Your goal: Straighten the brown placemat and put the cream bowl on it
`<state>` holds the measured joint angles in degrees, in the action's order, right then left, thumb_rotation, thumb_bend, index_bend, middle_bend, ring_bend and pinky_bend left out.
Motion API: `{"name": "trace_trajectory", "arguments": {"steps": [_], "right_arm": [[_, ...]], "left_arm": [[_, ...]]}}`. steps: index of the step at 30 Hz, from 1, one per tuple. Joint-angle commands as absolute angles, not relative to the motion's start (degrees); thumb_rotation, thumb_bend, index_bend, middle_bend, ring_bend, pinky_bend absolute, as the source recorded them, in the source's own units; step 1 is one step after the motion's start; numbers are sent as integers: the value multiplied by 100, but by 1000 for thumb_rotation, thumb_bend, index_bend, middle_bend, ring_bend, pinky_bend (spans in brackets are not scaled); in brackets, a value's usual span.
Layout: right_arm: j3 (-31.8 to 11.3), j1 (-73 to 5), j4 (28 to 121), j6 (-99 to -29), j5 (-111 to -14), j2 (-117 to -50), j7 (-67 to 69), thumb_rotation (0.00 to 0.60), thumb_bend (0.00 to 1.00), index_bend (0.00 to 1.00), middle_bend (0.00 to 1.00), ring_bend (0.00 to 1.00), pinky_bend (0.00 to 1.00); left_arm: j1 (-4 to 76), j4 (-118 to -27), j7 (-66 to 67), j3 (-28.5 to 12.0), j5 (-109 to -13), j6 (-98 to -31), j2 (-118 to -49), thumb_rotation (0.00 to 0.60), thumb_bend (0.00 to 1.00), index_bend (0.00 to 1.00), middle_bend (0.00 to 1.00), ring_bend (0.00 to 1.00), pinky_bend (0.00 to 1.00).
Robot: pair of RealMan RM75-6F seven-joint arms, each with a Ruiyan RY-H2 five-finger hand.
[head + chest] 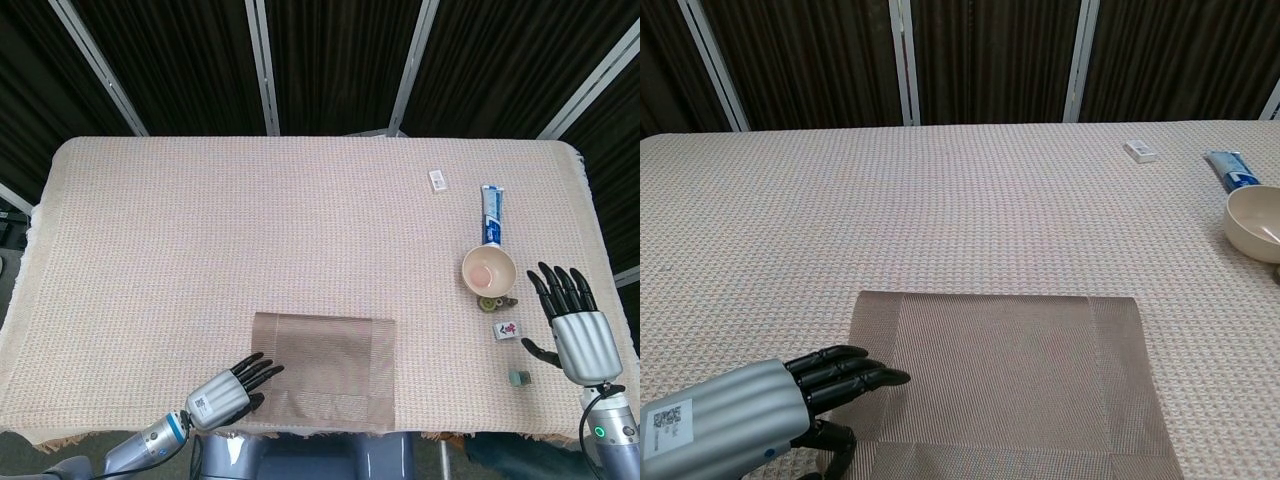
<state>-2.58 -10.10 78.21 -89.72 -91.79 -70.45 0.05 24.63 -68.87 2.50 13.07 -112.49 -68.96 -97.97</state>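
Observation:
The brown placemat lies flat at the table's near edge, its sides square to that edge. My left hand is open at the mat's near left corner, fingers stretched out over the mat's left border. The cream bowl stands upright far to the right of the mat, empty. My right hand is open with fingers spread, near the table's right edge, a little nearer than the bowl and apart from it; the chest view does not show it.
A blue and white tube lies beyond the bowl, and a small white packet farther back. Small pieces sit near the bowl: a round one, a tile, a dark cube. A woven cloth covers the table.

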Motion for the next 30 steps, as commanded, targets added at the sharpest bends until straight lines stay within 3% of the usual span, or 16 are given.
{"name": "trace_trajectory", "arguments": {"steps": [1,8,13,16,24,30], "right_arm": [[-261,-1008,7824,-8968,-9181,-7042,11,600,0,0,0,0,0],[-264,-1007,7834,-8962,-9206,-7039,-4,600,0,0,0,0,0],[-269,-1005,7853,-8981,-9237,-7052,-52,600,0,0,0,0,0],[-279,-994,7870,-9000,-9242,-7043,-61,600,0,0,0,0,0],[-302,-994,7845,-8926,-9180,-7046,-56,600,0,0,0,0,0],[-346,-1008,7822,-8840,-9085,-7064,-54,600,0,0,0,0,0]], "left_arm": [[2473,-6919,224,1291,-11212,-6894,-9805,600,544,643,0,0,0],[2648,-7414,-241,881,-10811,-6849,-9797,600,547,650,0,0,0],[3078,-8076,-658,31,-10114,-6442,-9679,600,552,651,0,0,0],[3380,-8368,-823,-730,-9436,-6102,-9569,600,568,651,0,0,0],[3941,-8073,-486,-2073,-7962,-5416,-9272,600,609,653,0,0,0],[3974,-7643,-313,-2266,-7407,-5322,-9136,600,613,657,0,0,0]]}}
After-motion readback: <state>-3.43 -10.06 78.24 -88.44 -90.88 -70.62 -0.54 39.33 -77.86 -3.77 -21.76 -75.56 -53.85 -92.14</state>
